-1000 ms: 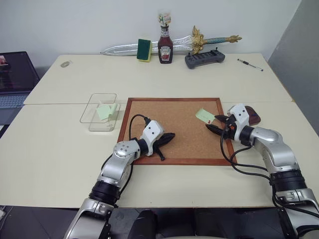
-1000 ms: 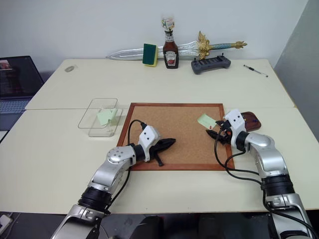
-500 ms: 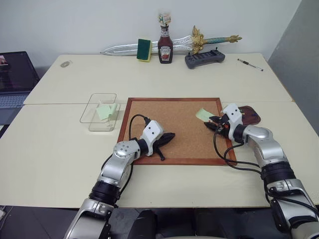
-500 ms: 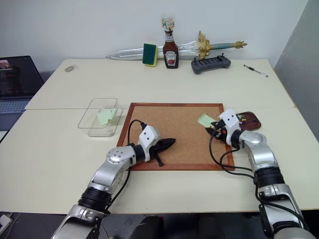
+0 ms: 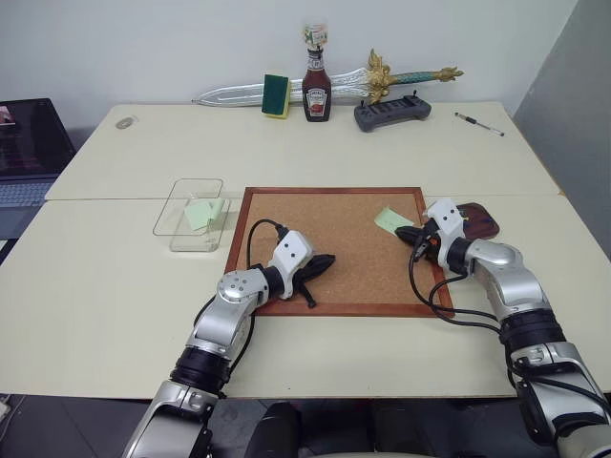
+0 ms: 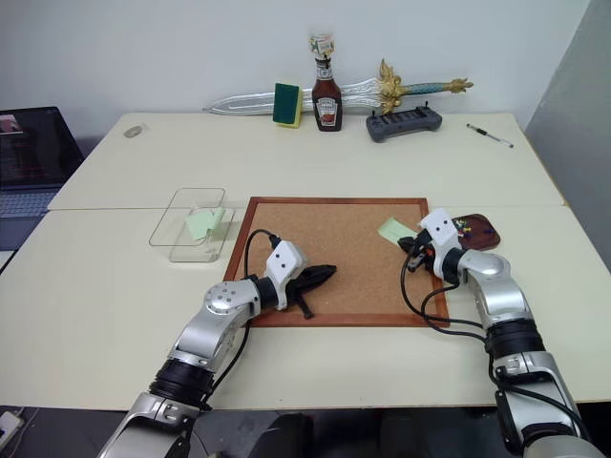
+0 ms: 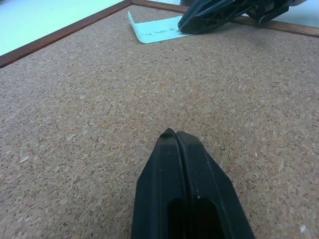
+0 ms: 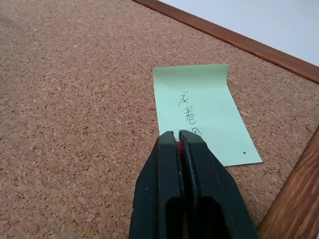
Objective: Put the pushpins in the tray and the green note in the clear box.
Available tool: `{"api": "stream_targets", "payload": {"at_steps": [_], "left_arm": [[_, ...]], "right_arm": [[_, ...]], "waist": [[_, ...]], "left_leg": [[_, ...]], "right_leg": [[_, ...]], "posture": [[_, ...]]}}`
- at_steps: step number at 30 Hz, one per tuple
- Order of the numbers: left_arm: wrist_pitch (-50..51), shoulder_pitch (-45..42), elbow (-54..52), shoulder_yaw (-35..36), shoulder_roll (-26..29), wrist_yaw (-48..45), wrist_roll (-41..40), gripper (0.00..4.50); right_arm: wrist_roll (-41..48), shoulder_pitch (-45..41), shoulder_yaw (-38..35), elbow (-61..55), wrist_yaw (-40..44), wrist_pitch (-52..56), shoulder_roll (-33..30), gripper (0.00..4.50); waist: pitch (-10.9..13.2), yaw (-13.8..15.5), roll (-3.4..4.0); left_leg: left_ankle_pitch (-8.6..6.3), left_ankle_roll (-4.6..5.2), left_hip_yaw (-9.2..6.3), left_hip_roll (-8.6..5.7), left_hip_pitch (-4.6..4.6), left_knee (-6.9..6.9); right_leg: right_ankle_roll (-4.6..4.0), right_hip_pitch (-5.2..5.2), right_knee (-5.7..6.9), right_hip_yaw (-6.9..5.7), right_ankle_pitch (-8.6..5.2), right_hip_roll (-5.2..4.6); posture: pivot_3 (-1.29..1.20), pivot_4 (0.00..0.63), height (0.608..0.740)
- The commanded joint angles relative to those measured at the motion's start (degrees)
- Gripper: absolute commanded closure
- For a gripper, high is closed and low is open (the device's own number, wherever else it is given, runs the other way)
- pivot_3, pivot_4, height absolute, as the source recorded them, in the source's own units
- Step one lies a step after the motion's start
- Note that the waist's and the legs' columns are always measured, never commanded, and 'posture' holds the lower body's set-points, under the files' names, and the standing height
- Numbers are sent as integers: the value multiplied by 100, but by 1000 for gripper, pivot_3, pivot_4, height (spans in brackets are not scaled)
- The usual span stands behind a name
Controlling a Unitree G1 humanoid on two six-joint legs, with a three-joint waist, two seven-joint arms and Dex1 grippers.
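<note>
So in the left eye view you've got the right gripper down at the near corner of the green note on the corkboard, with the tray just beside it off the board's right edge. The left gripper sits idle over the board's near left part. There's already a note in the clear box to the left. Ketchup, sponge, toy sword, rack and pen are way at the back, nothing you need to worry about

Right eye view: you can make out small specks in the tray, probably pins already dropped, too small to be sure

Left wrist view: the left fingers are pressed together with nothing between them

Right wrist view: the right fingers are pinched tight with a bit of red showing between the tips, so I'd say you've nipped the red pushpin holding the note. Next you pull it straight out and carry it over to the tray. Watch that the note doesn't lift with it, and mind the wood frame right beside you
</note>
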Motion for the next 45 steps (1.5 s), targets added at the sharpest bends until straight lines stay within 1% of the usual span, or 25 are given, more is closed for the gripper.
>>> {"api": "stream_targets", "payload": {"at_steps": [1, 9, 14, 16, 17, 18, 26, 31, 32, 35, 38, 42, 45], "left_arm": [[153, 168, 140, -110, 17, 2, 96, 4500], [141, 163, 167, -76, -29, 52, 74, 4500], [643, 38, -131, 258, -152, 80, -375, 4500], [1083, -91, -399, 505, -227, 156, -705, 4130], [1299, -138, -547, 605, -249, 171, -876, 4049], [1510, -182, -713, 691, -279, 212, -1015, 3856], [2732, -326, -1700, 991, -576, 744, -1709, 2401], [3487, -570, -1920, 1354, -1120, 1438, -2266, 1549], [3612, -638, -1913, 1451, -1257, 1607, -2380, 1308], [3907, -867, -1789, 1737, -1658, 2103, -2659, 705], [4099, -1066, -1606, 2003, -1929, 2425, -2905, 165], [4308, -1338, -1305, 2313, -2169, 2709, -3256, 165], [4310, -1505, -1008, 2470, -2277, 2879, -3359, 165]], "right_arm": [[279, -20, -273, -627, 79, -107, 23, 4485], [376, 57, -359, -1017, 37, -1, 1, 4485], [397, 107, -303, -1384, 29, 60, 19, 4485], [382, 141, -265, -1540, 29, 71, 32, 4500], [373, 155, -244, -1598, 26, 75, 42, 4500], [359, 167, -226, -1646, 22, 69, 51, 4500], [337, 223, -178, -1849, 5, 71, 88, 4500], [325, 285, -148, -2054, -14, 16, 120, 4500], [320, 296, -141, -2104, -21, 7, 127, 4500], [327, 338, -123, -2273, -45, 21, 145, 4500], [340, 387, -103, -2436, -54, 59, 151, 4500], [370, 449, -65, -2670, -51, 110, 135, 4500], [398, 478, -43, -2843, -66, 179, 150, 4500]], "waist": [[0, -6, 0], [0, -5, 0], [0, 4, 0], [1, 0, -1], [2, -1, -4], [3, -4, -6], [10, 0, -16], [18, 2, -29], [21, 3, -35], [24, 3, -40], [27, 11, -45], [31, 7, -51], [35, 10, -58]], "left_leg": [[0, 0, 0, 0, 0, 0], [0, 0, -2, 0, 1, 0], [0, 0, -2, -1, 0, 0], [0, 0, -3, 0, -2, 1], [0, 0, -3, 0, -2, 0], [0, 0, -3, 0, -5, 0], [0, 0, -5, 0, -17, 0], [0, -1, -5, 0, -18, -1], [0, -1, -5, 0, -19, 0], [0, -1, -4, 0, -19, 1], [1, -3, -6, 0, -21, 1], [3, -6, -4, 0, -21, 2], [4, -9, -4, 0, -21, 1]], "right_leg": [[0, 0, 0, 0, 0, 0], [0, 1, 0, -1, 0, 0], [0, 1, 0, -1, 0, 0], [0, 0, 0, -2, 0, 0], [0, -2, 1, -1, 0, 0], [0, -5, 1, -2, 0, 0], [0, -15, -2, -2, 0, 0], [0, -16, -3, -3, 0, 1], [0, -15, -3, -3, 0, 0], [0, -15, -3, -2, 0, 0], [0, -15, -5, -4, 0, 0], [0, -16, -6, -4, 0, 1], [0, -17, -6, -3, 0, 1]], "posture": [[0, 150, 740], [0, 150, 740], [0, 150, 740], [0, 150, 740], [0, 150, 740], [0, 150, 740], [0, 150, 740], [0, 150, 740], [0, 150, 740], [0, 150, 740], [0, 150, 740], [0, 150, 740], [0, 150, 740]]}}
